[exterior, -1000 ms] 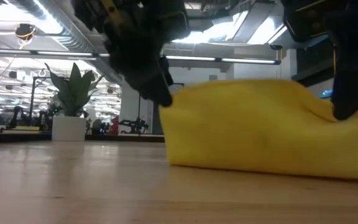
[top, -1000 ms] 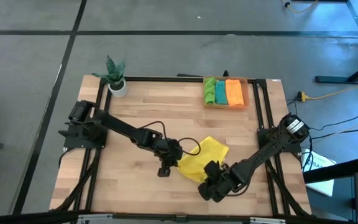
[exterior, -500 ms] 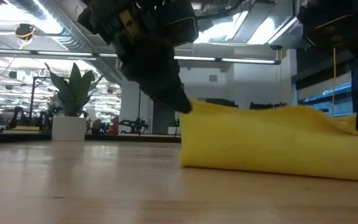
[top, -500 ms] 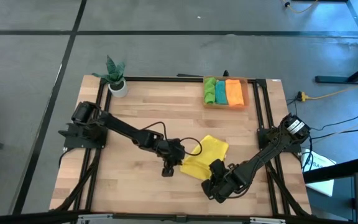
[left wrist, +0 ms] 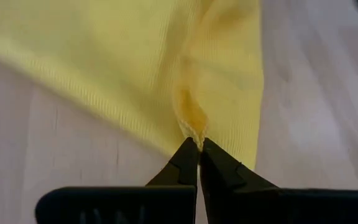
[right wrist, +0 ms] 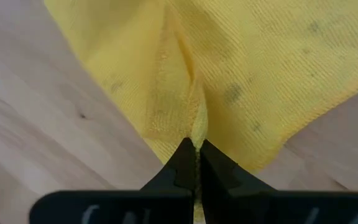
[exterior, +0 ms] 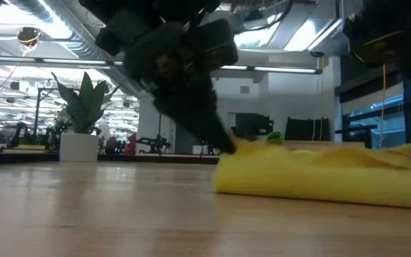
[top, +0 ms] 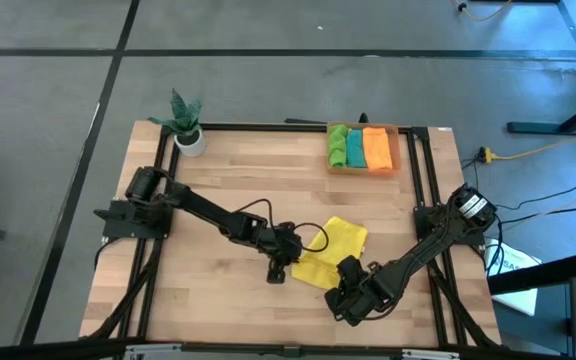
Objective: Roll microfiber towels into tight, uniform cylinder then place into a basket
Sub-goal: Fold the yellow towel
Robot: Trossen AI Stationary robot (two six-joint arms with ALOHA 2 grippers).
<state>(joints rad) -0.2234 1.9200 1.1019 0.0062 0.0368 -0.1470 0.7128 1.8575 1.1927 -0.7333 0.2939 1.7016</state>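
Yellow towel [top: 330, 252] lies folded near the table's [top: 228, 170] front edge, where we see both grippers clamped on it: left gripper [top: 280, 268] pinching its left edge, right gripper [top: 346, 274] its front corner (three rolled towels [top: 362, 147] fill the basket [top: 396, 148] at the back-right corner).

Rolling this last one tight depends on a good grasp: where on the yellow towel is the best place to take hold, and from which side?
Take the yellow towel at its thin hem, coming in low over the table toward the cloth. It lies flat and limp, so only edges give something to pinch. Both hands do so: left hand and right hand are each shut on a small raised fold of hem.
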